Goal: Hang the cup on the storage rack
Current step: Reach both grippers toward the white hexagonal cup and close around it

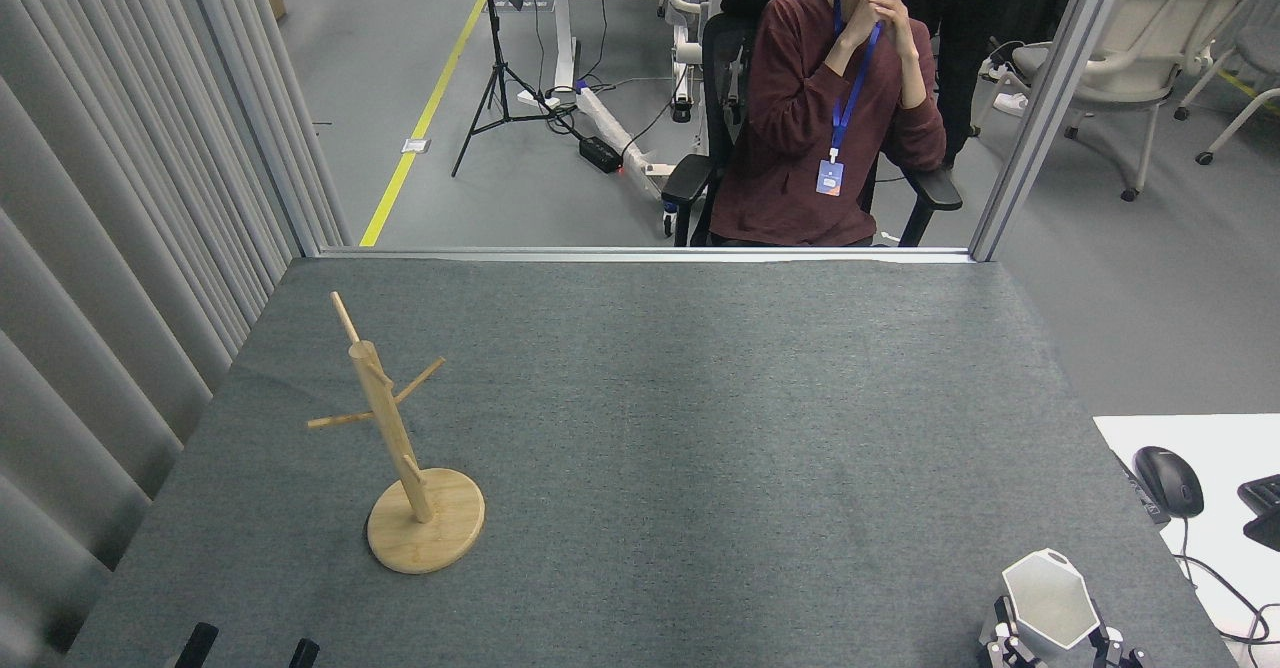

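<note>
Grey felt covers the table, and its wide middle lies bare between the two task things. Curtain folds run along the left edge; a metal rail marks the far edge, with a seated person in a maroon sweater just behind it. A black computer mouse sits on a white desk off the right edge. The light bamboo mug tree with a round disc base stands upright near the left edge, pegs angling up. The white hexagonal faceted cup is at the near right corner, mouth facing upward, pinched between the right gripper's fingers. Only two dark tips of the left gripper show; whether it is spread I cannot tell.
</note>
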You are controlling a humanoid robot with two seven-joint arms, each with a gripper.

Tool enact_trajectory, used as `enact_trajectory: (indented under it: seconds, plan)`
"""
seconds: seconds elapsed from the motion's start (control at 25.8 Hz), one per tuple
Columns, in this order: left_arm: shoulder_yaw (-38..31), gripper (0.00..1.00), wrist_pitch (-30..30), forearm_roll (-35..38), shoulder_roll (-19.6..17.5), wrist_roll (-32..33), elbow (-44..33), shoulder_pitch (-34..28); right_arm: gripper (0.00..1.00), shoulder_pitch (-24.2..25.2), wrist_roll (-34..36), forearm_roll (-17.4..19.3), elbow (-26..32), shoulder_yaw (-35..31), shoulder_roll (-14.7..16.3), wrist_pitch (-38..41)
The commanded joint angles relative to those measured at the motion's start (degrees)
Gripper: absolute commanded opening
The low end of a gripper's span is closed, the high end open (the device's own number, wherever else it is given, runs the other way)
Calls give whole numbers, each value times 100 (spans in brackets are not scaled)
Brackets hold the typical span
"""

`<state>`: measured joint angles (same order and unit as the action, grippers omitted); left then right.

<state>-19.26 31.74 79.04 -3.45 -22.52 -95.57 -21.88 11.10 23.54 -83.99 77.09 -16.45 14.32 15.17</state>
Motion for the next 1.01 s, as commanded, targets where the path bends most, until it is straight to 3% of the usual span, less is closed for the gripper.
enact_trajectory:
  seconds: [0.0,0.16,0.27,0.43,0.58,0.78,0.97]
  plan:
    - [221,99,350,120,-24,2,3,262,50,15,107,40,473,-68,193,47]
    - [1188,99,508,1385,37,-7,126,922,49,23,142,14,1396,-25,273,56]
    - [1891,99,508,1878,160,2,310,1133,49,-82,116,-92,1686,441,-140,-6]
    - [2515,99,517,1878,231,99,574,1273,50,-319,116,-417,1713,881,-641,29]
    - [2823,99,517,1895,485,318,847,1352,50,-354,116,-557,1721,1601,-1072,-23]
    - [2867,99,491,2177,705,433,987,1423,50,-117,116,-1542,1748,2516,-1608,-120]
    - [2858,99,280,2344,767,397,1014,1476,50,-3,116,-1656,1809,2920,-1634,-305]
